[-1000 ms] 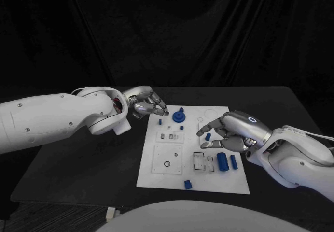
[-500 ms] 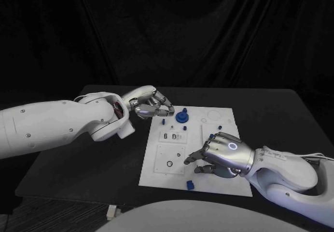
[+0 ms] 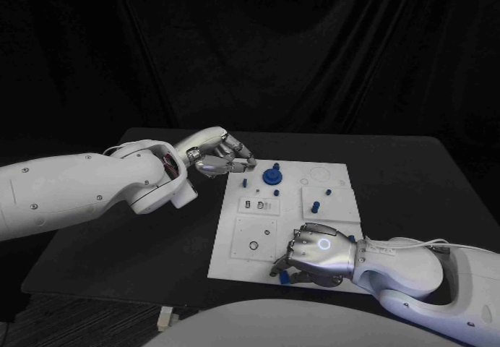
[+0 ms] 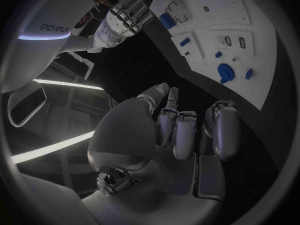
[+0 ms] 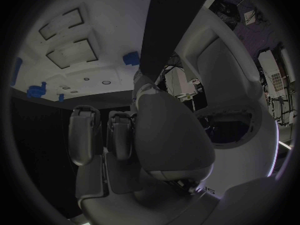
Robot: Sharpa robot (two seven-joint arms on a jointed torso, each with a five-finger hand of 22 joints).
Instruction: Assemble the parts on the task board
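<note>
White task board (image 3: 238, 238): right hand (image 3: 313, 253) over its near edge, left hand (image 3: 217, 155) beside its far corner, both fingers curled, empty. Risk: knuckles scatter loose blue parts (image 3: 274, 176).

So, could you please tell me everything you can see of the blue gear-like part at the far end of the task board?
The blue gear-like part is a round, plastic-looking disc with a short knob rising from its middle. It lies flat at the far end of the white task board, near the left robot hand, which does not touch it.
</note>
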